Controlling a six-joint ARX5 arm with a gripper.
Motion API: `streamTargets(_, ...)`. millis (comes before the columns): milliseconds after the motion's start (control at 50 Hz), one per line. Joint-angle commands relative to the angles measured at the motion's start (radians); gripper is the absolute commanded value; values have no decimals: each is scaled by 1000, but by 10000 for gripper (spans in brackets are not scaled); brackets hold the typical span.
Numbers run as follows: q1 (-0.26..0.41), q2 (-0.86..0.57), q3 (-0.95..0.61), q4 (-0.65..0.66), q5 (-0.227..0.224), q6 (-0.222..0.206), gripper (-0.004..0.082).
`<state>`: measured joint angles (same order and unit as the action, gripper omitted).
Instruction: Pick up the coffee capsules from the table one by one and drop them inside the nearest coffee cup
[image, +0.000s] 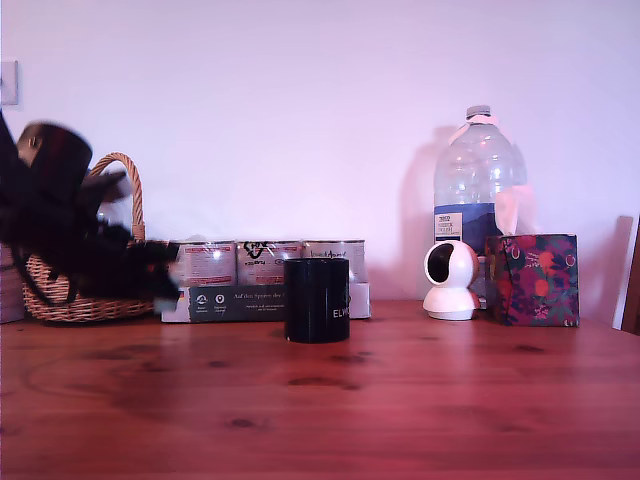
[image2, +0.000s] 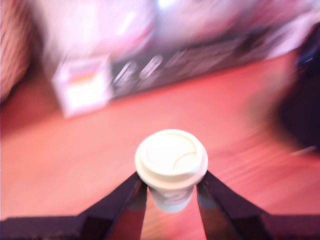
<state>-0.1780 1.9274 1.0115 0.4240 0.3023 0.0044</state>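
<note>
Pale capsule (image2: 171, 167) pinched between the gripper (image2: 171, 192) fingers, rim end toward the wrist camera — off the table (image: 400, 400). Exterior view: arm blurred at 9 o'clock of the black coffee cup (image: 317, 300), well apart. Judgement — carry toward 3 o'clock, then release above the cup's open top.

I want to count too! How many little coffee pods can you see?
1. The coffee capsule sits between the gripper fingers, above the table. Others may be hidden.
</note>
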Motion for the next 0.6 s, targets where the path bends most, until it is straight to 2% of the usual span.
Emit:
streamTargets(0, -22, -31, -8, -33, 5, 5, 161)
streamTargets(60, -43, -63, -8, -75, 5, 5, 161)
streamTargets(240, -125, -166, -8, -205, 5, 49, 161)
streamTargets(380, -186, -234, -8, -294, 5, 49, 161)
streamTargets(580, -274, -303, -8, -357, 5, 49, 161)
